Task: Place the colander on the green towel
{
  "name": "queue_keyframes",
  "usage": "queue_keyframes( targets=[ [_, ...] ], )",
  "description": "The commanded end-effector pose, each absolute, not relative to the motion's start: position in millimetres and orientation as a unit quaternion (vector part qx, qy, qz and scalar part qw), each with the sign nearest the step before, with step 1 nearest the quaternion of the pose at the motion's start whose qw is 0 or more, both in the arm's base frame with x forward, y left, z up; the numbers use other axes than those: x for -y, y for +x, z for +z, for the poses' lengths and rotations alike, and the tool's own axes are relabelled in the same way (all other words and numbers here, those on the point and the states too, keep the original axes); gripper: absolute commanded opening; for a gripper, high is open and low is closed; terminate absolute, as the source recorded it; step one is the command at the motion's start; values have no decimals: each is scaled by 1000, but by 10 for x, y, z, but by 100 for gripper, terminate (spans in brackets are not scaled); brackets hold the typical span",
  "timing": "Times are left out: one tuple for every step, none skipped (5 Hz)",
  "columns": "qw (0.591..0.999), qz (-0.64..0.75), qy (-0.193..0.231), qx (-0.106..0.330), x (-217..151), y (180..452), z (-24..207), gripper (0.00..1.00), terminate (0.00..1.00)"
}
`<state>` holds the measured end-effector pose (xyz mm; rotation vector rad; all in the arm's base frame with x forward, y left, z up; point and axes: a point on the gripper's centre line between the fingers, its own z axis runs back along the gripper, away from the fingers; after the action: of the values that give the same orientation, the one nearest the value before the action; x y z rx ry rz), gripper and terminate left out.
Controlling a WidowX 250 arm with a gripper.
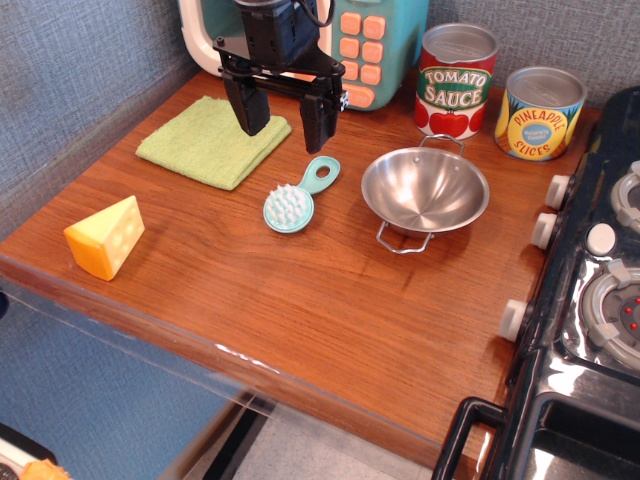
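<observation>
The colander sits on the wooden table near the right edge, close to the toy stove. It is a shiny steel bowl with two thin wire handles — one points to the back, one points to the front. Nothing is touching it.

The green towel lies flat near the back left corner of the table. It is well apart from the colander.

The gripper hangs above the table near the back edge, over the right end of the towel. Its two black fingers are spread apart and they hold nothing. It looks like the left finger is over the towel's edge, but how high it hangs is hard to tell from this view.

Between the towel and the colander lies a teal scrub brush, bristles up. A yellow cheese wedge stands near the front left edge. Along the back edge stand a tomato sauce can and a pineapple slices can — both just behind the colander. A teal toy with orange buttons stands behind the gripper.
</observation>
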<state>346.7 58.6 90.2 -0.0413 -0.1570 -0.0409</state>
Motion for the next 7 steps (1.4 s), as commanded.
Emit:
queue_keyframes(
  targets=[
    [996,-20,-21,78,-586,3467,902,100,0],
    [995,-37,-24,91,-364,3630,840,100,0],
    [994,-40,-13,99,-166,3800,785,100,0],
    [994,-44,-11,103,28,3945,738,100,0],
    [995,-37,10,93,62,4036,637,100,0],
    [997,-10,22,78,-66,4066,519,100,0],
    [998,14,23,53,-190,4076,349,100,0]
  ],
)
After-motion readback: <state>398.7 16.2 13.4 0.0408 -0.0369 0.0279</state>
